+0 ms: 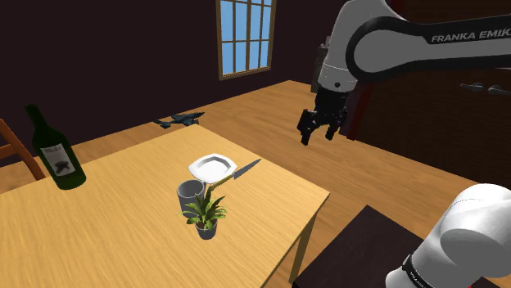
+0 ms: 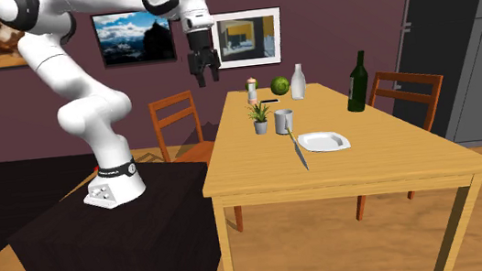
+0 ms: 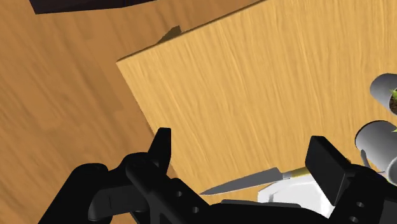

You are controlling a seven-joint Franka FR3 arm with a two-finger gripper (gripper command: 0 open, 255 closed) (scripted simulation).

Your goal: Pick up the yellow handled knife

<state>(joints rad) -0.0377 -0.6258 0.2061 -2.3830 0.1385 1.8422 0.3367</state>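
The knife (image 1: 243, 170) lies flat on the wooden table (image 1: 270, 213), its grey blade pointing at the table's near edge and its yellow handle tucked between a white plate (image 1: 211, 166) and a grey cup (image 1: 190, 194). In the second exterior view the knife (image 2: 300, 151) lies left of the plate (image 2: 324, 141). My gripper (image 1: 318, 131) hangs open and empty, high in the air beyond the table's edge. In the wrist view the knife (image 3: 248, 182) shows below my gripper (image 3: 245, 156), far beneath the spread fingers and untouched.
A small potted plant (image 1: 205, 214) stands by the cup. A dark bottle (image 1: 56, 151) stands partway along the table. Further along are a pale bottle (image 2: 298, 82), a green melon (image 2: 280, 86) and a small can (image 2: 252, 89). Wooden chairs (image 2: 177, 118) flank the table.
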